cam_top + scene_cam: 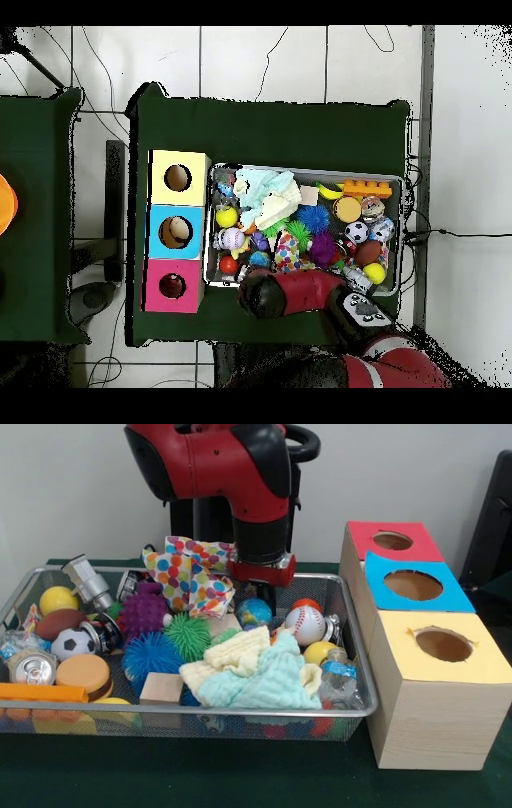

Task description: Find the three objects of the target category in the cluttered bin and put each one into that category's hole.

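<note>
Front, over the bin's far rim: pincer (262,592), grip state unreadable
Bin (358,664): baseball (305,624), purple spiky ball (144,613), pale cloths (264,674)
Target toys: none visible
Overhead, bench (270,125): red hole (172,286) beside bin (402,235)

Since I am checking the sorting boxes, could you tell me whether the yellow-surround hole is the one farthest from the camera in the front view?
No, the yellow-surround hole is nearest the camera; the red-surround hole is farthest.

The pincer (261,594) tips vanish behind the globe ball (254,613) (grip unreadable)
</note>
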`<move>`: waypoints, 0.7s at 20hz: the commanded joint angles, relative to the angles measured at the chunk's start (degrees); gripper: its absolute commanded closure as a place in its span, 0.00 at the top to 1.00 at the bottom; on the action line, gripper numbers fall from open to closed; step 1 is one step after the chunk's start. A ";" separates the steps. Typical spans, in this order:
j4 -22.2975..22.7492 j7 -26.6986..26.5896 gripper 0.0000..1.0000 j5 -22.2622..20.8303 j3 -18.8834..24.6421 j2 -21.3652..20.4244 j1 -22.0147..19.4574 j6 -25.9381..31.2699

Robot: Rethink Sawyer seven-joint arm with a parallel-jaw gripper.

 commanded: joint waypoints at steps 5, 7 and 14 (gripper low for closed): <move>-23.67 0.97 0.00 -4.22 -2.53 11.12 1.00 -11.46; -24.57 1.58 0.00 -4.85 -4.01 11.11 2.25 -14.52; -24.31 2.46 0.00 -5.04 -4.98 9.91 2.75 -16.01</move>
